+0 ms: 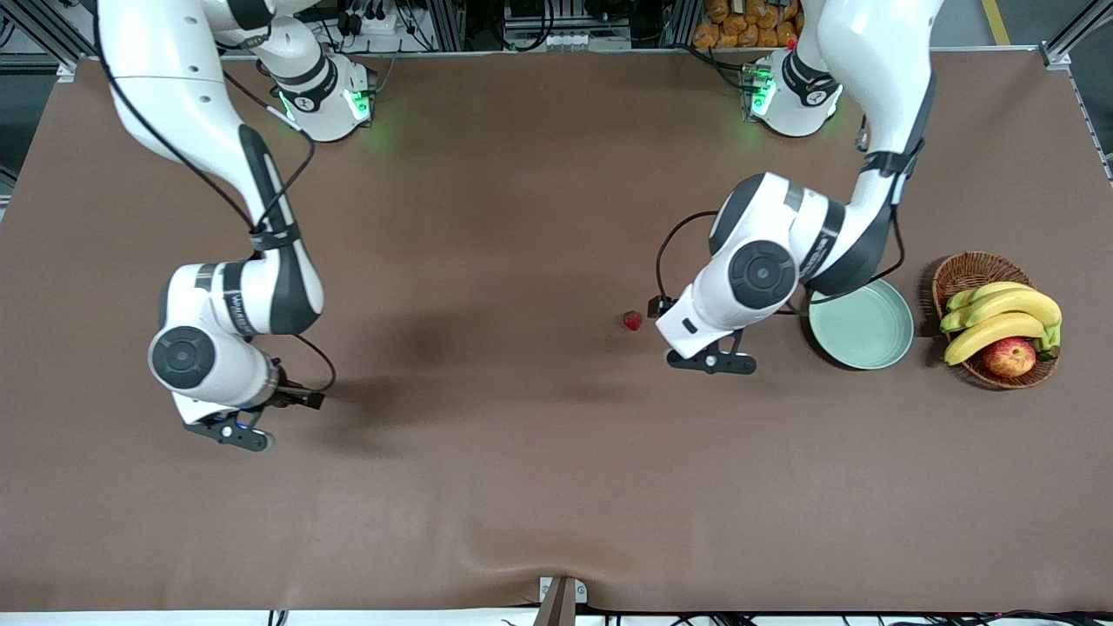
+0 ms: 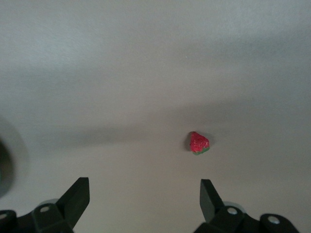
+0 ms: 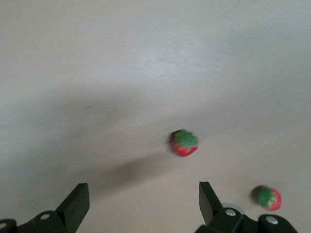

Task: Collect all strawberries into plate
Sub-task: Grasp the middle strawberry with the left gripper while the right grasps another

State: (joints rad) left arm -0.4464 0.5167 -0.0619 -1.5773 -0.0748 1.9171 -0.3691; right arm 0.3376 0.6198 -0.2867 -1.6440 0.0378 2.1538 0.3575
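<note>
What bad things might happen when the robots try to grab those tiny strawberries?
1. The strawberry sits off to one side of the open left gripper, not between its fingers, so closing now would likely miss it or knock it away.
2. Two strawberries lie under the open right gripper; taking one might nudge the other.
3. The plate is partly under the left arm and right beside the basket, so a drop could land wrong.

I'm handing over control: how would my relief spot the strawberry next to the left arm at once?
Find the pale mint-green plate beside the wicker fruit basket. Toward the right arm's end from it hangs the open left gripper, and just past its wrist lies the strawberry, the only small red thing near the left arm on the bare brown table.
</note>
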